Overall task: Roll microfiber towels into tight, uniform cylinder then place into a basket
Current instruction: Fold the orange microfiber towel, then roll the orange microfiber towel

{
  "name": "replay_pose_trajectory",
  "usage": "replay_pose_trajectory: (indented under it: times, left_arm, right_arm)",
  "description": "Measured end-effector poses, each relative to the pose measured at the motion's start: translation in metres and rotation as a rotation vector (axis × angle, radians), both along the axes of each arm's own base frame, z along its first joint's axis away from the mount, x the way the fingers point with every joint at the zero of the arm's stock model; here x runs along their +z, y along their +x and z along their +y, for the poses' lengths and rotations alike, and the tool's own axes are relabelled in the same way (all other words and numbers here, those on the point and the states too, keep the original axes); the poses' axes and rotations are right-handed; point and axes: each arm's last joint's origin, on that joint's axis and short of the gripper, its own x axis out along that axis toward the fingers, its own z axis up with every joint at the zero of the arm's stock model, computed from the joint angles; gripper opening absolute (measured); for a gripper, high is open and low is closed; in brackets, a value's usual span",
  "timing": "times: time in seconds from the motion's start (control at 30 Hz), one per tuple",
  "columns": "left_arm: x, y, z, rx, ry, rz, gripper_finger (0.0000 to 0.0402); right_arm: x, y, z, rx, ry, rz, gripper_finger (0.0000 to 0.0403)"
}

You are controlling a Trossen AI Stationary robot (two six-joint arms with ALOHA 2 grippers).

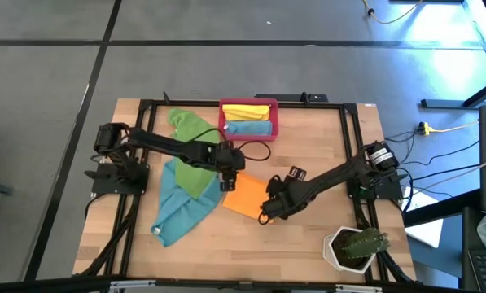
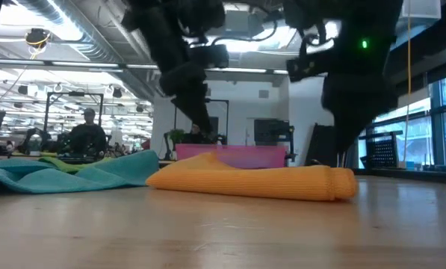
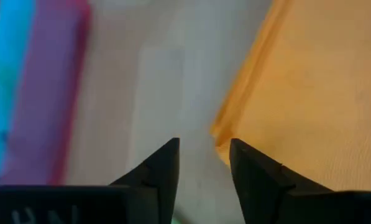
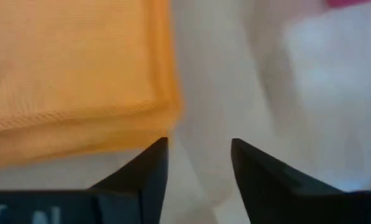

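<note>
Overhead, the wooden desk [image 1: 308, 236] carries all task items inside its black frame. Largest is the teal-blue towel [image 1: 177, 213], spread loose toward the left arm's side, with the green towel [image 1: 195, 155] lying crumpled partly on it; both are unrolled. The orange towel [image 1: 244, 195] lies near the desk's middle, folded flat into a rough square; in the low view its right-hand edge looks thick and rounded, but no tight cylinder is formed. The basket [image 1: 248, 119], at the far edge, already holds a yellow roll [image 1: 247, 110] and a blue roll [image 1: 249, 127] side by side.

Judged progress: two towels done, three left, the orange one in hand.

The left end effector [image 1: 227, 172] sits over the orange towel's corner nearest the basket, fingers parted and grasping nothing; its wrist view shows bare wood between the tips, beside the cloth's hem. The right end effector [image 1: 272, 204] stands at the opposite edge, likewise released, the hem lying just beside one finger [image 4: 149, 163].

Open room: bare wood lies between orange towel and basket, and toward the near edge. A white potted cactus [image 1: 355, 247] occupies the near right corner, well apart.
</note>
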Motion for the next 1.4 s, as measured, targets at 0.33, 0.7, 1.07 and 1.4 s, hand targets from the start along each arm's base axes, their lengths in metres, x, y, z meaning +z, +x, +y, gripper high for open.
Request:
replay_pose_trajectory:
  times: [0.33, 0.7, 1.07, 1.4]
  left_arm:
    - [0.031, -0.008, -0.030, -0.039, 0.081, 0.013, 0.0132]
    - [0.006, -0.069, -0.066, -0.075, 0.010, -0.432, 0.0109]
    - [0.002, -0.111, -0.069, -0.208, -0.197, -0.797, 0.0081]
    - [-0.001, -0.111, -0.068, -0.184, -0.180, -0.783, 0.0080]
  right_arm:
    - [0.021, -0.001, 0.035, 0.055, -0.099, -0.199, 0.0156]
    - [0.031, 0.001, 0.102, 0.351, -0.055, -0.687, 0.0059]
    - [-0.003, 0.009, 0.057, 0.496, 0.240, -0.916, 0.0009]
    - [-0.033, -0.012, 0.010, 0.458, 0.288, -1.126, 0.0005]
